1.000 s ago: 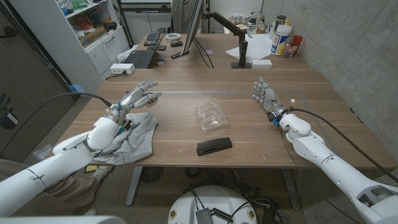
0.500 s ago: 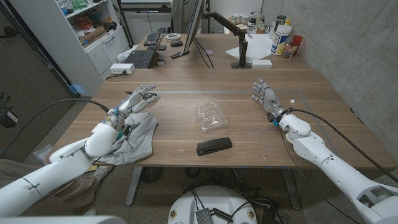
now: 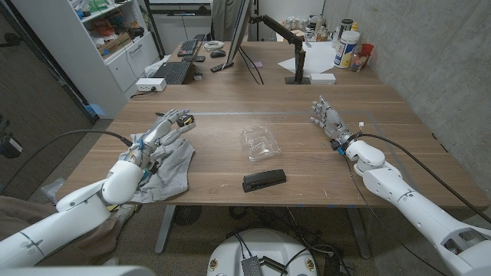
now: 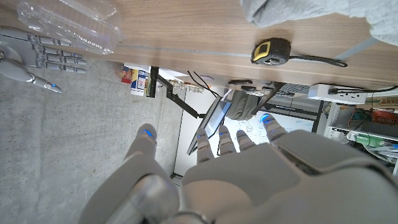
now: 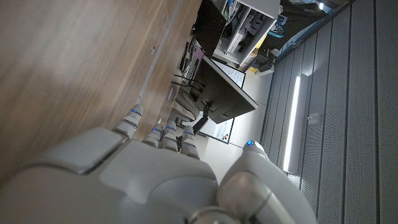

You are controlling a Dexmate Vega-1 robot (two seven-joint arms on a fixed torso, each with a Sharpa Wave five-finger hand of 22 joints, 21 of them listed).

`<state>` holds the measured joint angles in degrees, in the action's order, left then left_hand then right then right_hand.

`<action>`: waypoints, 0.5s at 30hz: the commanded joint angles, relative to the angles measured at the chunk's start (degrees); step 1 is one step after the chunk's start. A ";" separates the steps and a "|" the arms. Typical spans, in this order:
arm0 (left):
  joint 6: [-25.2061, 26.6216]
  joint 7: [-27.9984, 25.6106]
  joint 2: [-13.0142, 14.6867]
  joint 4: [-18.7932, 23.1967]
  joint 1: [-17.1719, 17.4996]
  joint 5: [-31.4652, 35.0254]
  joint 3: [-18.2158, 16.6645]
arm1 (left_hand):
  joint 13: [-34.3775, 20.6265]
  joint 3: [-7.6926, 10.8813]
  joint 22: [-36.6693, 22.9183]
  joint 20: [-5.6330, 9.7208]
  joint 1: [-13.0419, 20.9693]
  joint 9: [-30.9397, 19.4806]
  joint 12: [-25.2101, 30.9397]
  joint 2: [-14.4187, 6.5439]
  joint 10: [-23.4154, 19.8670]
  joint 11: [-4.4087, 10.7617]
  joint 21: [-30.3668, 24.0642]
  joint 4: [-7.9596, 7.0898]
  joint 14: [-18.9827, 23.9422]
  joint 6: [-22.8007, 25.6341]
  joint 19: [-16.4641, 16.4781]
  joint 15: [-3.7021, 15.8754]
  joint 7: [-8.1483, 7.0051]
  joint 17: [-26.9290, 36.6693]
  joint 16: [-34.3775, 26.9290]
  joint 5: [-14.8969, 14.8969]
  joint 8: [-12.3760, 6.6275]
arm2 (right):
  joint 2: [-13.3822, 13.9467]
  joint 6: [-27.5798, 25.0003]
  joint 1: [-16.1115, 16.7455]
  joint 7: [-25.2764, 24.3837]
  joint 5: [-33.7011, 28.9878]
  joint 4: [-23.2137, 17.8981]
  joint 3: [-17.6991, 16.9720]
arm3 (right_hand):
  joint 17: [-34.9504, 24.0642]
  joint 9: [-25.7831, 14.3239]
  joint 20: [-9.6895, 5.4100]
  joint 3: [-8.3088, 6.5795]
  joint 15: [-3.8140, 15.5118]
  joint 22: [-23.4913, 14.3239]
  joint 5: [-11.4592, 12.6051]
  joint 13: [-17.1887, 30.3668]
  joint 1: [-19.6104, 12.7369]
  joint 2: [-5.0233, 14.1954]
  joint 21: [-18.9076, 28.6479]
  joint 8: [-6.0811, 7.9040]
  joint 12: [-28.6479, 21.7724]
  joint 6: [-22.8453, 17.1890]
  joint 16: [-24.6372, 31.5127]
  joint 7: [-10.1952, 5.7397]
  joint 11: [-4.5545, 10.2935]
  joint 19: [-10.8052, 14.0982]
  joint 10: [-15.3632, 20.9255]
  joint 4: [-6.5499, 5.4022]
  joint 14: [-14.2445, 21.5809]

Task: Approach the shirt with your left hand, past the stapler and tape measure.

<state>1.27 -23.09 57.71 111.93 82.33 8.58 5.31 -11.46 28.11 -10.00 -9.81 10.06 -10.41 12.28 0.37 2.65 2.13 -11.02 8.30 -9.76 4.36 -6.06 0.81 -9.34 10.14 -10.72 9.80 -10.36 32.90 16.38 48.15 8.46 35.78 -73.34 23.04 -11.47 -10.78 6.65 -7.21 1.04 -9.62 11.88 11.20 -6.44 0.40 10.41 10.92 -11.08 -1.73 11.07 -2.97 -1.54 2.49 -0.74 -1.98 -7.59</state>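
The grey shirt (image 3: pixel 167 170) is seen crumpled at the near left of the wooden bench (image 3: pixel 230 146), with part of it hanging over the near edge. The left hand (image 3: pixel 159 132) is held just above the shirt's far end, its fingers spread and extended toward the far side, with nothing gripped. A yellow and black tape measure (image 3: pixel 185 120) lies just beyond those fingertips, on the bare wood; in the left wrist view the same tape measure (image 4: pixel 271 50) is seen beside the edge of the shirt (image 4: pixel 311 12), apart from it.

A black stapler (image 3: pixel 264 180) lies near the front edge at the middle of the bench, well apart from the shirt. A clear plastic container (image 3: pixel 260 142) sits just beyond the stapler, toward the centre.

The right hand (image 3: pixel 327 119) is seen on the right side of the bench, well apart from every object, with its fingers straight, slightly apart and empty. In the right wrist view the right hand's fingers (image 5: pixel 163 140) are seen reaching along the wood.
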 commanded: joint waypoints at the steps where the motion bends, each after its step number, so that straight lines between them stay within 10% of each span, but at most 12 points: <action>1: 1.30 -0.44 -0.88 1.35 2.78 2.54 -2.01 | -0.14 -0.17 -0.10 0.26 0.14 -0.06 -0.14 0.77 0.54 -0.04 -0.02 0.08 -2.18 -0.62 -0.05 0.07 -0.14 0.18 0.17 0.38 0.16 | 1.19 0.45 0.07 2.66 0.66 0.34 -0.13 | 0.00 -0.23 -0.21 -0.08 -0.06 -0.12 -0.11 0.05 0.18 0.24 0.17 0.18 -0.04 0.35 -0.07 -0.43 -0.22 -0.26 -0.31 0.24 -0.55; 15: 2.64 -1.11 -1.69 1.03 4.10 5.86 -2.54 | -0.11 -0.35 -0.10 1.22 0.11 -0.04 0.63 0.91 -1.18 0.10 -0.10 0.01 -0.45 -0.13 0.15 1.01 -0.07 0.20 -0.37 0.45 -0.33 | 2.55 -0.49 0.73 1.77 0.70 -1.10 -0.88 | -0.05 -0.23 -0.56 0.24 0.32 -0.11 -0.17 0.02 0.70 0.04 0.12 0.20 -0.06 0.37 -0.04 -0.47 -0.06 -0.52 -0.49 0.09 -0.90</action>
<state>2.83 -23.65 56.80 112.83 85.03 11.95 3.38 -11.47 27.95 -10.00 -8.99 10.00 -10.41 12.53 0.77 1.86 2.24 -11.02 8.47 -9.89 3.87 -5.87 1.38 -9.22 10.28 -10.72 9.80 -10.36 34.39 16.62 48.45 10.34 36.23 -73.49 22.76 -11.47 -10.78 6.23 -7.21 1.45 -9.62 11.88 11.20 -6.33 0.51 10.41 10.92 -11.08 -1.52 11.07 -3.18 -1.54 2.07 -0.74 -1.98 -8.00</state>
